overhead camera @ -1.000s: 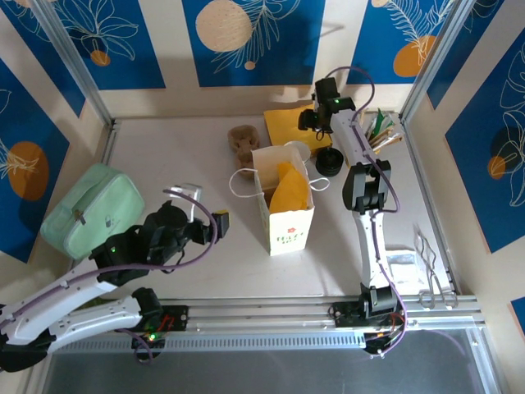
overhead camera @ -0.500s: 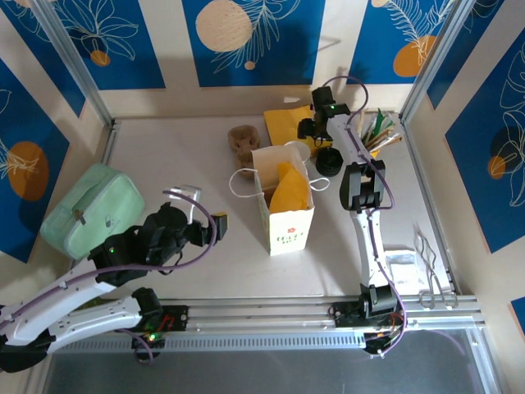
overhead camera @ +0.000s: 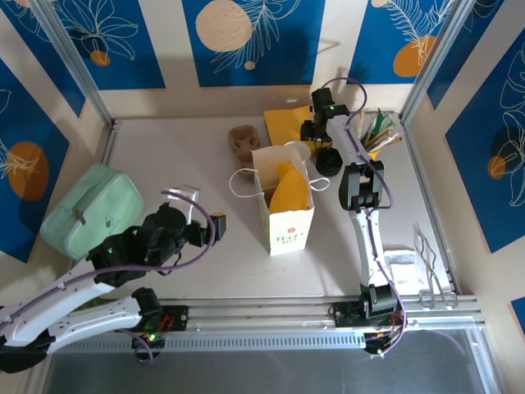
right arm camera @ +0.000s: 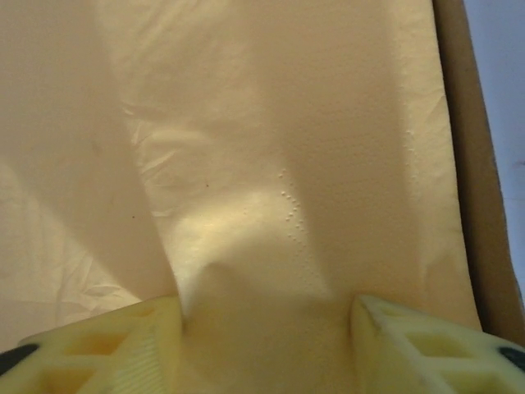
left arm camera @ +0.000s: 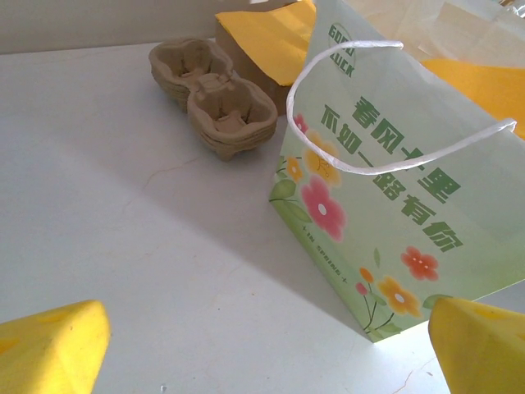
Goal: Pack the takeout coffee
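From above, the coffee cup (overhead camera: 329,162) is standing right of centre in the upper half, just right of the white bag (overhead camera: 287,215). The left gripper (overhead camera: 220,223) is hanging with jaws spread wide at lower left, and the right gripper (overhead camera: 314,138) is reaching onto the yellow napkin (overhead camera: 283,123) just above the cup. In the left wrist view, its pads (left arm camera: 49,349) are sitting far apart in the bottom corners. In the right wrist view, a napkin fold is bunching between the fingers (right arm camera: 107,345), but I can't make out whether they are gripping it.
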Controlling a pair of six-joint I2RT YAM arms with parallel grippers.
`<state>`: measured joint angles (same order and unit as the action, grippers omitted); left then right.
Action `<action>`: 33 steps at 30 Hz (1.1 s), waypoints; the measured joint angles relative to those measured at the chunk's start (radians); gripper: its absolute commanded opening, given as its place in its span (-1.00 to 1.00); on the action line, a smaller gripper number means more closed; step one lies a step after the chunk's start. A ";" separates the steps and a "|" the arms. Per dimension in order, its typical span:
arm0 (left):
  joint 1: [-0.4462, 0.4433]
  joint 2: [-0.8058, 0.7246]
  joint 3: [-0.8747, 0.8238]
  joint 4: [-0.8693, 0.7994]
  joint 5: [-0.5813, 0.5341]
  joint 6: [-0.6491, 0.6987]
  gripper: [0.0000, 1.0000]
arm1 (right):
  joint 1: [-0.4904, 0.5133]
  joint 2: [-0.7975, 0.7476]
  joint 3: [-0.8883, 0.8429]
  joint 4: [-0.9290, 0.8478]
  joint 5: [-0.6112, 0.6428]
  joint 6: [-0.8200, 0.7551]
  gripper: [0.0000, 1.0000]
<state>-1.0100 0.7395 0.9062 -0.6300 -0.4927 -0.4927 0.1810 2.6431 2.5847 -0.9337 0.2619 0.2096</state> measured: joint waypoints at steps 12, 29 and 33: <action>0.000 0.000 0.000 0.000 -0.007 0.000 0.99 | 0.000 0.000 0.003 -0.005 -0.031 0.026 -0.39; 0.000 -0.012 0.000 -0.001 -0.007 0.000 0.99 | -0.025 -0.006 0.032 -0.016 -0.172 0.117 -0.77; 0.000 -0.019 0.000 -0.001 -0.008 0.000 0.99 | -0.031 -0.029 0.042 -0.031 -0.184 0.130 -0.83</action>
<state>-1.0100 0.7208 0.9062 -0.6308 -0.5003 -0.4931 0.1497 2.6144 2.6263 -0.9642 0.0776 0.3397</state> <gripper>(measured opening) 0.996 0.103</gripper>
